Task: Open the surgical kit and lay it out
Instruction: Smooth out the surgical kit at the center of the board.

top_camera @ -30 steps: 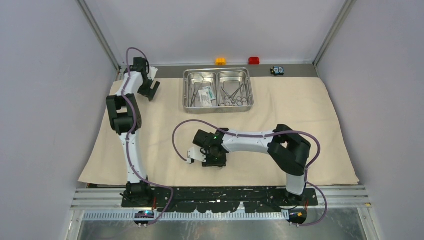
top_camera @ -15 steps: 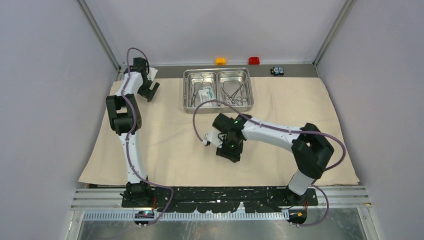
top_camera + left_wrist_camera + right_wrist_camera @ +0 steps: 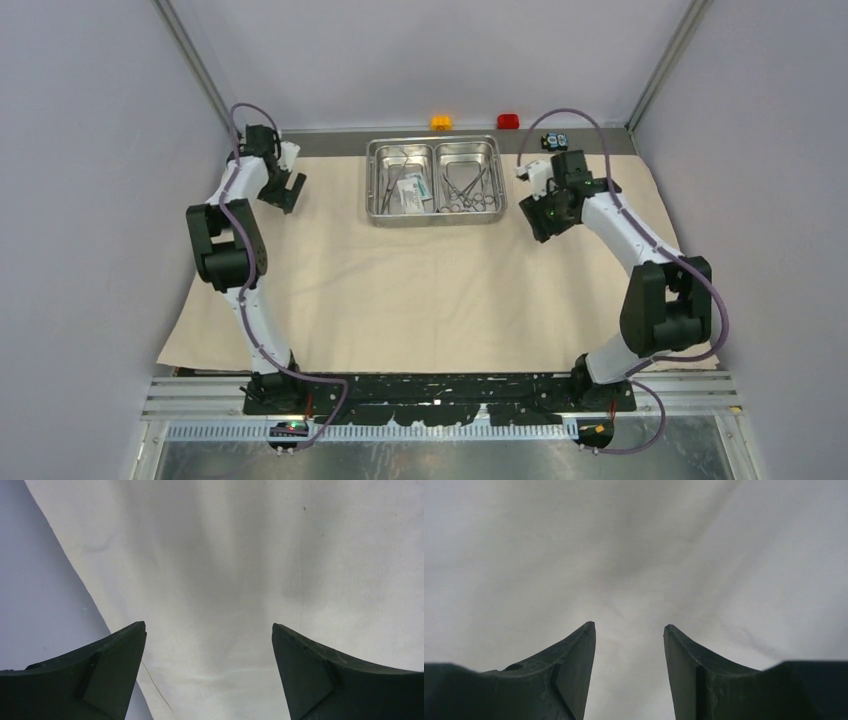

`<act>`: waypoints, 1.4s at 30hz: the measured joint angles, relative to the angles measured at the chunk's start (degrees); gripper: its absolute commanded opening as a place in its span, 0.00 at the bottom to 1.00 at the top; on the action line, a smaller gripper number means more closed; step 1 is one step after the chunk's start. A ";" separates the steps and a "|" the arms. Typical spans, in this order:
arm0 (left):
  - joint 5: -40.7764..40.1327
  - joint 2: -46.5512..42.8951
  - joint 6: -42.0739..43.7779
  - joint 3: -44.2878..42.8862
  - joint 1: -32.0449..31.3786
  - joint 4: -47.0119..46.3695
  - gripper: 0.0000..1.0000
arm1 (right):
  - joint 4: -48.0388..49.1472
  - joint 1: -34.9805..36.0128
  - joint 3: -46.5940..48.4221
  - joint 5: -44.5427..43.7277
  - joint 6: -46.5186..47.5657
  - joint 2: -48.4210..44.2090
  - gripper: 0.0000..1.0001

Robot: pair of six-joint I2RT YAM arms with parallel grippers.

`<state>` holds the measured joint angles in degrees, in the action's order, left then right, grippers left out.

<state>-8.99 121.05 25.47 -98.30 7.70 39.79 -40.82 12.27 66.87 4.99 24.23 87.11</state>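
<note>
Top external view, item by item: what is on the table?

One big beige cloth [image 3: 430,290], spread flat over most of the table. One steel tray [image 3: 437,220], two compartments, sitting on the cloth's far edge at the middle.

Contents of the tray?

Right compartment: ring-handled clamps [image 3: 465,188], heaped together. Left compartment: a white and teal packet [image 3: 408,197] with slim straight tools [image 3: 392,172] beside it. I cannot count them from here.

And the arms?

Left gripper [image 3: 285,190]: over the cloth's far left corner, well apart from the tray. Its wrist view shows the fingers spread wide, with nothing between them but cloth and its edge. Right gripper [image 3: 542,210]: just right of the tray, jaws parted more narrowly, empty, with bare cloth below in its own view.

So how far along would you put it?

Unfolding looks finished, I'd say. Laying out has not begun, since every instrument sits in the tray and none lies on the cloth. Left to do, by my reckoning: lift each piece out and set the pieces apart on the open cloth.
</note>
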 measured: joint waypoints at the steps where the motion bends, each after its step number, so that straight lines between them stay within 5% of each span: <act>1: 0.42 -1.64 -0.24 1.86 0.20 -0.85 1.00 | 0.66 -2.91 0.46 0.02 0.00 1.42 0.57; 11: 5.20 -12.59 -3.04 15.13 0.70 -6.43 1.00 | 5.49 -22.49 4.92 0.90 1.16 15.65 0.54; 42: 6.60 -15.72 -1.29 23.93 5.75 -9.73 1.00 | 15.76 -35.71 -6.56 6.64 13.94 13.25 0.53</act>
<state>-2.39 105.34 24.18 -74.37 13.45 30.06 -25.06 -23.44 60.31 11.64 38.17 100.36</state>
